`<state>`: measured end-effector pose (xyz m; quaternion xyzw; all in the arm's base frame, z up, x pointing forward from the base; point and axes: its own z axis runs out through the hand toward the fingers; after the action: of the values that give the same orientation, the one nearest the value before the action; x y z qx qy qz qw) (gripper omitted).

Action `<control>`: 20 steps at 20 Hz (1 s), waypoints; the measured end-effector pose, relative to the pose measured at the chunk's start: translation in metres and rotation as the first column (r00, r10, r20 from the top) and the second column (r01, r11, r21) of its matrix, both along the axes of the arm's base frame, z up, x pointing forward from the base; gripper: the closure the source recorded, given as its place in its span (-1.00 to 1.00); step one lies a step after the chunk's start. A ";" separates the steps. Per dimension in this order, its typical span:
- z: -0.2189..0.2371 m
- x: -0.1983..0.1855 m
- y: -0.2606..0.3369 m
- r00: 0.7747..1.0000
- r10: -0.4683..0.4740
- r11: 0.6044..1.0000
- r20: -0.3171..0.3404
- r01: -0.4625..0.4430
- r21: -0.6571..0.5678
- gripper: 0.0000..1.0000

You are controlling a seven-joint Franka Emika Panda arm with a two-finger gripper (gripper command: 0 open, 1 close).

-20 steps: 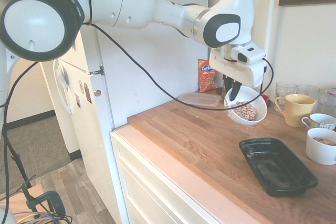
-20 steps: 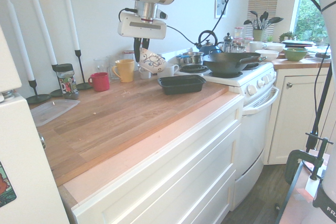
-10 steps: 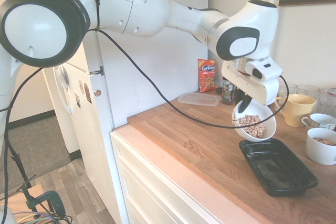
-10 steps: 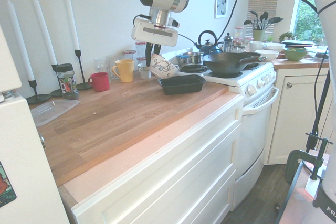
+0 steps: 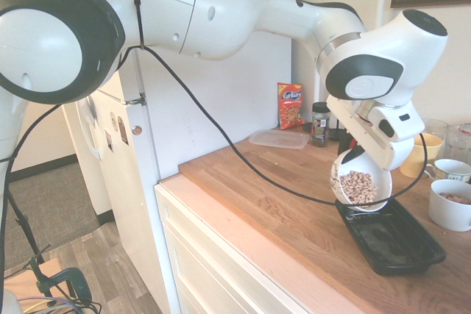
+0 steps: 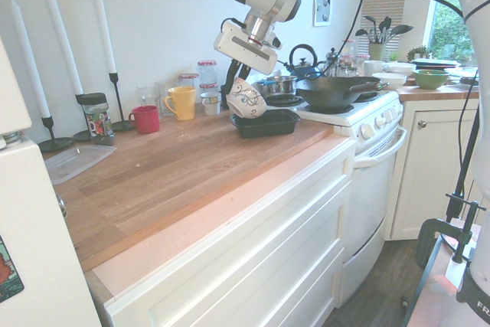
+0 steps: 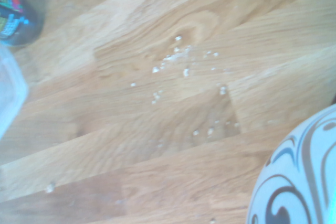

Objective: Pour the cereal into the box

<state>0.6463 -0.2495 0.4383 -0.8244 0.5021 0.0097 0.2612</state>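
Hand [image 5: 352, 158] was clamped on rim of white swirl-patterned bowl [image 6: 247, 100], tilted w/ tan ring-shaped cereal [image 5: 358, 186] inside, just over near end of black glossy plastic tray [image 5: 390, 238] on wooden tabletop [image 5: 280, 196].

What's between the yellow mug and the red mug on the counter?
A clear drinking glass: it stands between the yellow mug and the red mug, slightly behind them, as the second exterior view shows.
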 end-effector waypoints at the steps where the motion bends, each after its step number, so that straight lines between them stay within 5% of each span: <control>1: -0.002 -0.001 -0.001 1.000 0.003 1.000 0.003 -0.003 0.019 1.00; 20: -0.029 -0.012 -0.063 0.996 -0.023 0.937 0.089 -0.010 0.349 1.00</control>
<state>0.6340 -0.3121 0.4094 -0.7629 0.4827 0.0598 0.4259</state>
